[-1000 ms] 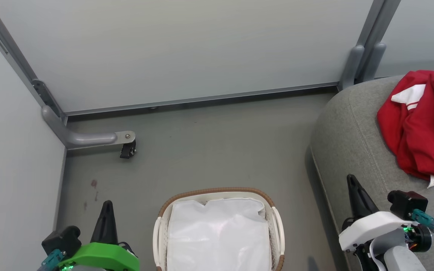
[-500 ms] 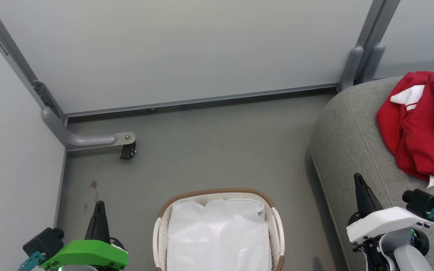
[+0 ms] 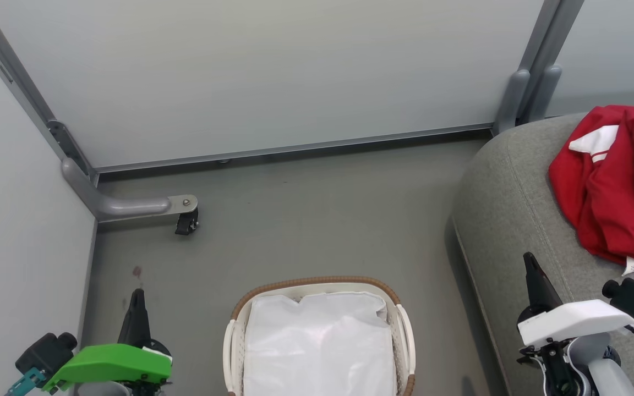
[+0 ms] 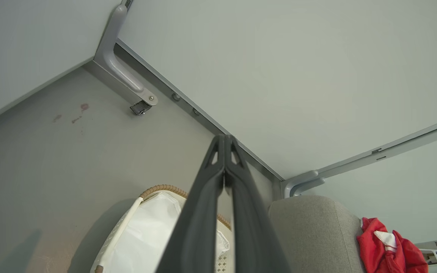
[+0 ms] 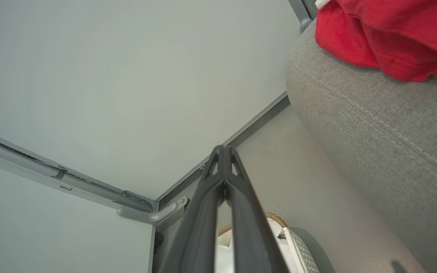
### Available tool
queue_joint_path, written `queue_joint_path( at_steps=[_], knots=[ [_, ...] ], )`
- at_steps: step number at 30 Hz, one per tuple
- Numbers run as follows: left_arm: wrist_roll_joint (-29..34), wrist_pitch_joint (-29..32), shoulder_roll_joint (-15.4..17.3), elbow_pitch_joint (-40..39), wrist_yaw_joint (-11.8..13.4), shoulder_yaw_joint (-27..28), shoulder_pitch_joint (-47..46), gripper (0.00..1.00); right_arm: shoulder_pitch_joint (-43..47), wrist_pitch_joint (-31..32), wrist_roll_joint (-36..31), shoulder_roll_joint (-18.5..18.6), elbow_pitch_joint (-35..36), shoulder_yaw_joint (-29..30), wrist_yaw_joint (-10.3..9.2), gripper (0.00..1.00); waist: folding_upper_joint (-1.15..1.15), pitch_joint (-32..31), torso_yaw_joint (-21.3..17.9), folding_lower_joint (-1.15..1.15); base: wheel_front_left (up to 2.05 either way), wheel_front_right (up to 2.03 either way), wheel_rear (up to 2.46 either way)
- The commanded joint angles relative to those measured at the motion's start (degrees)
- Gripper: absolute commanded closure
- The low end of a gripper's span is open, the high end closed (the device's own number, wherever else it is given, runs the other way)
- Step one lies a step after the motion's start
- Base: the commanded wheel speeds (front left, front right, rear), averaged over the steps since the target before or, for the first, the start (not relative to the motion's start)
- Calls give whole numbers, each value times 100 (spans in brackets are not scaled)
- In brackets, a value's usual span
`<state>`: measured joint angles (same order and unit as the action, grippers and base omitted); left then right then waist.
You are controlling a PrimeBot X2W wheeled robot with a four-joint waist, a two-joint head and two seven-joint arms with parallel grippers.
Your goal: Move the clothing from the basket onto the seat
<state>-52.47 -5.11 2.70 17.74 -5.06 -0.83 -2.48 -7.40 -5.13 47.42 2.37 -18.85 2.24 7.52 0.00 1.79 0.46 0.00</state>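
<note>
Your left hand [image 3: 137,300] sits low on the left above the floor [image 3: 306,220], between the side panel [image 3: 14,231] and the basket [image 3: 317,281], clear of both. Its fingers are pressed together, tip to tip. Your right hand [image 3: 530,268] is closed the same way. It is low on the right over the front edge of the seat [image 3: 509,209], where the rounded edge drops to the floor.

The clothing [image 3: 608,198] lies heaped on the seat, well beyond the right hand and cut off by the picture's right edge. Its white tag [image 3: 633,266] hangs at the near end. The basket stands on the floor between your hands and shows its white liner [image 3: 317,341].

The widest open floor runs from the basket's brown rim to the back panel [image 3: 273,71]. A bracket [image 3: 130,204] with a black caster [image 3: 186,223] juts into it from the left corner. A narrower strip of floor separates the basket from the seat.

Compared with a second ago, both hands are farther out to their own sides in the head view. The clothing and the basket lie as they did, apart from a slight shift of the whole picture.
</note>
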Motion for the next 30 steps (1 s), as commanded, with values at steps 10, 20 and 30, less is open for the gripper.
queue_joint_path(
  at_steps=[10,20,30],
  knots=[
    [-735,203,19,-131,-72,156,-208,100,23,203,822,41,162,93,-2,100,0,-19,-5,0,0,0,0],
    [-1298,370,21,-180,-105,256,-253,100,36,374,1458,46,222,155,-2,100,0,-38,-11,0,0,0,0],
    [-1817,520,22,-219,-136,357,-279,100,58,530,2041,50,279,209,-2,100,0,-57,-16,0,0,0,0]
  ],
)
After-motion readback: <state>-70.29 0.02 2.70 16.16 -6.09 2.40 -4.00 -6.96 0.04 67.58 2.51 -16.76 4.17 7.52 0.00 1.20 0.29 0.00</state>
